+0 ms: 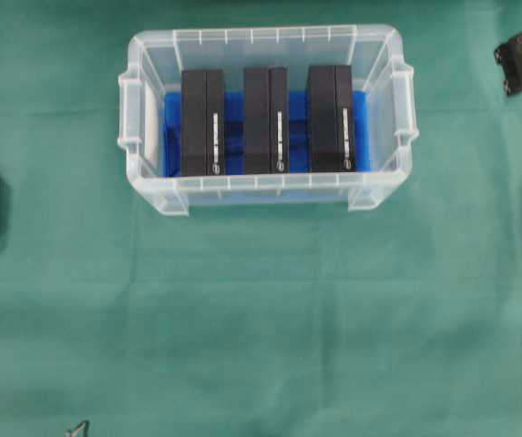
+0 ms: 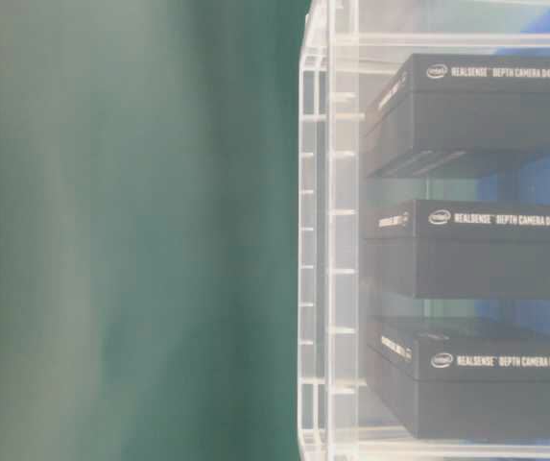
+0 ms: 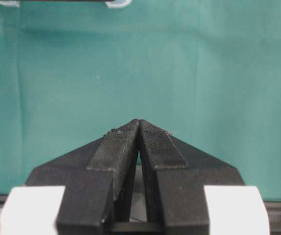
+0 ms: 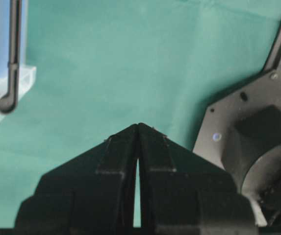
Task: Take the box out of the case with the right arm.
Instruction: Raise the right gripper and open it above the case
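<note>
Sitting in the case (image 1: pixel 267 187) are three black boxes (image 1: pixel 266 120), standing side by side on its blue sheet (image 1: pixel 173 137). The right gripper (image 4: pixel 139 126) is hanging over the green cloth (image 1: pixel 261 319), off the case's right end, jaws pressed together on nothing. The left gripper (image 3: pixel 139 121) is likewise closed and empty, away from the case.

The left gripper (image 3: pixel 139 122) has two matte black wedge-shaped fingers (image 3: pixel 115 147) with finely ribbed top faces, and white blocks sit at both lower corners of its mount. The right gripper (image 4: pixel 138 126) is all black, its fingers (image 4: pixel 118 149) the same tapered shape. Beside it stands a black angular arm base (image 4: pixel 248 122) with small screws and a rounded housing.
</note>
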`<state>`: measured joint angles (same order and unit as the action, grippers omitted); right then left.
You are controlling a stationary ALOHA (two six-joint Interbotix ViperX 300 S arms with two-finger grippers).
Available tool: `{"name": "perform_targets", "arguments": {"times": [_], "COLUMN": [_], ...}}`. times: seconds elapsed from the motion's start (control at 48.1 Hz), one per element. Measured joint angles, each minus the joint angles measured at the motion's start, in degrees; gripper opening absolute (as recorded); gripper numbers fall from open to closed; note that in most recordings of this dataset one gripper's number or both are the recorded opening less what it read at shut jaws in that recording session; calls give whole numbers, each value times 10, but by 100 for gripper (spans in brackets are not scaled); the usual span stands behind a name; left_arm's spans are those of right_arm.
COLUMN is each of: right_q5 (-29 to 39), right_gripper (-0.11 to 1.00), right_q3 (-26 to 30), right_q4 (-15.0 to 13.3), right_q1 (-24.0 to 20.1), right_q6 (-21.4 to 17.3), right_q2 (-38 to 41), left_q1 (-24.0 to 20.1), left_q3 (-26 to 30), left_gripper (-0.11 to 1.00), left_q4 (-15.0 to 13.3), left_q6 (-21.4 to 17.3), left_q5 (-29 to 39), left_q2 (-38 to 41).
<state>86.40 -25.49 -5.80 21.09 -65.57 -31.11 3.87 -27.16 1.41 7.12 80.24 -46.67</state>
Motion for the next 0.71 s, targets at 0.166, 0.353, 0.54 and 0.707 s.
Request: {"name": "perform_targets", "arguments": {"times": [0.166, 0.353, 0.54, 0.707], "right_q5": [-5, -6, -11, -14], "right_gripper": [0, 0, 0, 7], "right_q3": [0, 0, 0, -2], "right_q4": [-1, 0, -1, -1], "right_q1": [2, 3, 3, 3], "right_q6": [3, 3, 4, 2], "right_q2": [3, 4, 4, 3], "left_q1": [0, 0, -1, 0], "left_q3": [0, 0, 0, 0], "left_gripper": [0, 0, 0, 0], "left_q4": [1, 0, 0, 1], "left_q6": [0, 0, 0, 0], "left_q5": [1, 6, 10, 11], "left_q2": [0, 0, 0, 0]}}
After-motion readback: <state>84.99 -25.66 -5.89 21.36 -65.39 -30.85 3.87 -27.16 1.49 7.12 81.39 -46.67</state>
